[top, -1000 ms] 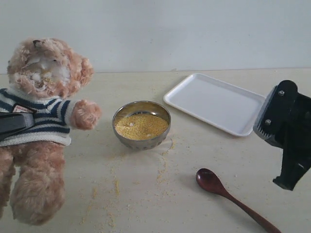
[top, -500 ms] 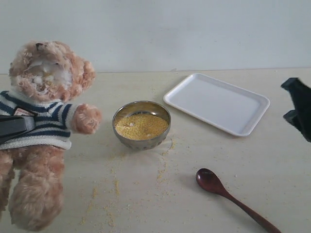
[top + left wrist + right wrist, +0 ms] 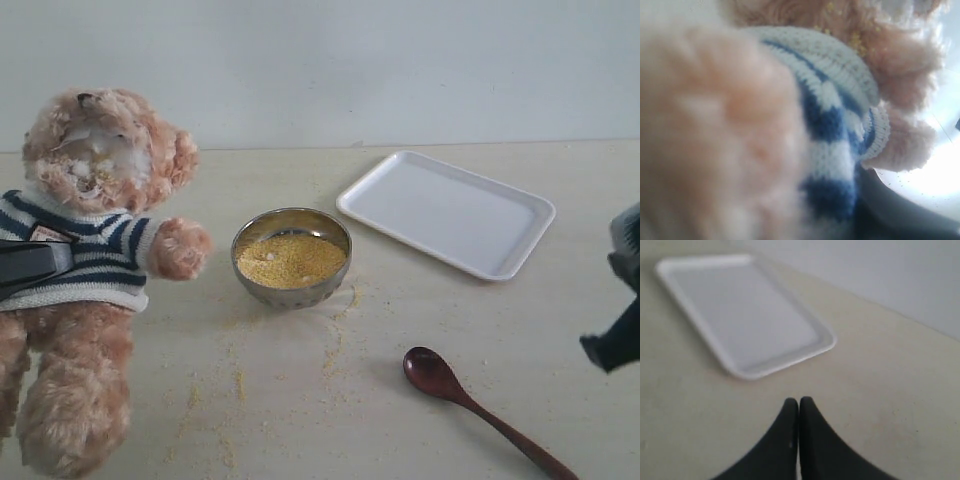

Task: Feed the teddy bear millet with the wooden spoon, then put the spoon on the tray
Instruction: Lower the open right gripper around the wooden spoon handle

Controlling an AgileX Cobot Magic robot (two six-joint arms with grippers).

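Note:
The teddy bear (image 3: 85, 260) hangs upright at the left, millet specks on its muzzle. My left gripper (image 3: 35, 262) is shut across its striped sweater; in the left wrist view the sweater (image 3: 835, 115) and fur fill the picture and hide the jaws. A steel bowl (image 3: 291, 285) heaped with millet (image 3: 291, 260) stands just right of the bear's paw. The wooden spoon (image 3: 470, 402) lies on the table at the front right, bowl end towards the middle. The white tray (image 3: 446, 212) (image 3: 745, 315) sits empty at the back right. My right gripper (image 3: 612, 350) (image 3: 799, 402) is shut and empty at the right edge, apart from the spoon.
Loose millet grains (image 3: 335, 345) are scattered on the pale table in front of the bowl. A plain white wall closes the back.
My right gripper has swung out to the right edge and risen a little. The bear has shifted slightly. Spoon, bowl and tray have not moved.

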